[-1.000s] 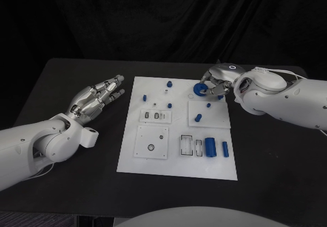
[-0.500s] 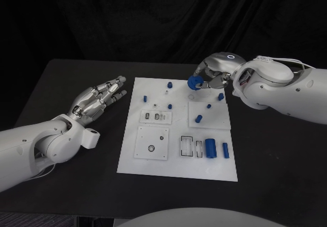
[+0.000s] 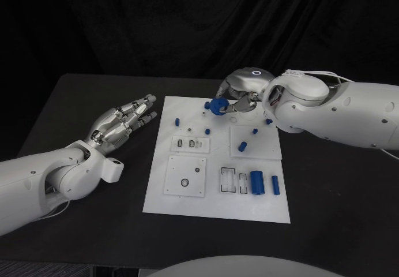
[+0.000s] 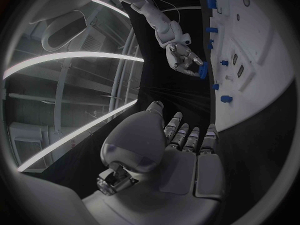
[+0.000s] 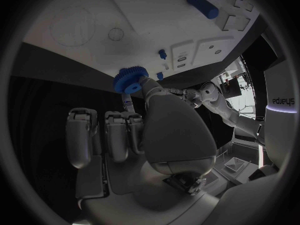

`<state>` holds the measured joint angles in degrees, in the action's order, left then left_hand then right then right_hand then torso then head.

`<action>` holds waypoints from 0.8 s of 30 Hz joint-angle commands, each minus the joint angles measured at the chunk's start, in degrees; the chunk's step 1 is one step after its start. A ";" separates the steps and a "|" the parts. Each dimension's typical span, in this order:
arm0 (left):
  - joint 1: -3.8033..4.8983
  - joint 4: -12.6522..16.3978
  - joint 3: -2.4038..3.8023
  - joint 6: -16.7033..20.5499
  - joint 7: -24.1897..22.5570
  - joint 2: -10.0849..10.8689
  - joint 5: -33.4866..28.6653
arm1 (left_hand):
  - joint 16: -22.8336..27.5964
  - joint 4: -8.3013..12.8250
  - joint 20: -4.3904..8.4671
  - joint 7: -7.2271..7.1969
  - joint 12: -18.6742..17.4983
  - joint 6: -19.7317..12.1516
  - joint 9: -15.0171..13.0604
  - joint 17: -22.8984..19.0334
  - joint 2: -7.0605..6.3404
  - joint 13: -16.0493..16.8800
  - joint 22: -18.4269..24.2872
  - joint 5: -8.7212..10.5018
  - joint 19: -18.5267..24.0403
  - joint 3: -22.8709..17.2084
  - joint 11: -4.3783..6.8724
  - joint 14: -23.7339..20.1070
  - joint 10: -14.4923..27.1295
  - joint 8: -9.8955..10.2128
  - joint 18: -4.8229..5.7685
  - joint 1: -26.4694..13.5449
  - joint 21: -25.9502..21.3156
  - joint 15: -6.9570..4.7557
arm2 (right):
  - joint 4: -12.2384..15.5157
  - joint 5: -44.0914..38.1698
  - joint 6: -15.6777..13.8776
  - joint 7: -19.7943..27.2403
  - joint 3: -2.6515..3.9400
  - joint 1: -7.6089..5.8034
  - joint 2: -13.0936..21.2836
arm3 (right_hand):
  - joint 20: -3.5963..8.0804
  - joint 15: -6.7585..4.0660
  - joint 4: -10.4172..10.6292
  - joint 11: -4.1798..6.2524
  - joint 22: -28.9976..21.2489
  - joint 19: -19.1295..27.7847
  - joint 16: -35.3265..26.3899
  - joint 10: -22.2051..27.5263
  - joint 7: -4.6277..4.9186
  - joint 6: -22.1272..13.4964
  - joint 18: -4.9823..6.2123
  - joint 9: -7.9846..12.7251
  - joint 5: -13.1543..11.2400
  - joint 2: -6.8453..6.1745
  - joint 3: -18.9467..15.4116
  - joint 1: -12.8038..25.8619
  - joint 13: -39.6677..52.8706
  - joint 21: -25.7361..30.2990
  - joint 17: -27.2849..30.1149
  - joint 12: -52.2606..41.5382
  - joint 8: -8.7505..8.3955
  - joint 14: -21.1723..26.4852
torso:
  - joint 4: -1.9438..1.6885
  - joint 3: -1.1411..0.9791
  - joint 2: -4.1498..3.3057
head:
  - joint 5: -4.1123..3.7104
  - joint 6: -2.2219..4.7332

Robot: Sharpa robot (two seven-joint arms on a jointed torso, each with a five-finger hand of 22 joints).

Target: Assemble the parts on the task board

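My right hand (image 3: 238,94) hovers over the far edge of the white task board (image 3: 218,203) and pinches a blue gear (image 3: 218,105) between thumb and fingertips. The right wrist view shows the gear (image 5: 129,79) at the thumb tip of that hand (image 5: 156,130), just off the board's (image 5: 144,10) edge. My left hand (image 3: 124,121) lies open and flat over the table, left of the board, holding nothing. From the left wrist, the left hand (image 4: 181,140) stretches toward the right hand (image 4: 180,57), the gear (image 4: 203,69) and the board (image 4: 265,30).
Small blue pegs stand on the board's far half, one (image 3: 176,121) near its left edge and one (image 3: 242,145) on the right inset plate. A thick blue cylinder (image 3: 257,181) and a slim one (image 3: 274,183) lie at the near right. Black table surrounds the board.
My right hand has lifted the blue gear and carried it leftward along the board's far edge. The left hand has hardly moved.
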<state>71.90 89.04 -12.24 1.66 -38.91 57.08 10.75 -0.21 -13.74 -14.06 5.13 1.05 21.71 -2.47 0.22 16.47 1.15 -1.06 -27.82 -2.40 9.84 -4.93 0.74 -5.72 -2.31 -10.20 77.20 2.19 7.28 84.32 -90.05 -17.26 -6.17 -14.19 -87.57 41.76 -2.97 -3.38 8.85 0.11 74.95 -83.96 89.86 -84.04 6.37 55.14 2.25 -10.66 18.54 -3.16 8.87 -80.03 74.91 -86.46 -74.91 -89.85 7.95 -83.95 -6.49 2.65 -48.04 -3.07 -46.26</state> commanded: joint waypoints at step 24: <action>-0.09 -0.87 0.04 -1.17 -11.61 -0.79 -0.01 | -0.12 0.49 -0.54 -0.04 0.02 -0.23 -0.04 0.10 -0.01 0.02 -0.10 -0.90 0.08 -0.70 -0.39 0.16 0.03 -0.20 -0.17 1.01 0.37 0.62 | -6.98 -0.34 5.85 2.18 0.07 2.34 -8.14 | -0.14 0.11 0.21 -0.32 11.61 -2.52 0.14 -5.96 -0.94 -1.18 -0.72 -5.98 -1.85 0.20 0.44 0.58 15.09 0.98 -15.09 -0.15 2.05 -6.05 | -0.01 -0.08 -0.05 | -0.03 -0.87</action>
<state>71.88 88.10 -12.24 1.23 -38.91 56.39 10.76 -0.21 -13.35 -14.25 5.13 1.05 21.71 -2.47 0.27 16.47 1.15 -1.10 -28.38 -2.19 9.44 -4.93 0.94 -5.73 -2.31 -10.20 77.64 2.19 7.48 77.65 -90.06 -13.49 -4.17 -13.97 -85.61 33.64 -2.97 -3.38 9.01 0.11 74.93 -83.95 89.85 -84.04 5.52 54.30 2.24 -10.66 16.99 -3.68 9.01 -79.53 74.94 -85.85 -74.91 -89.85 10.29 -83.95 -6.56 2.58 -48.11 -3.09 -47.07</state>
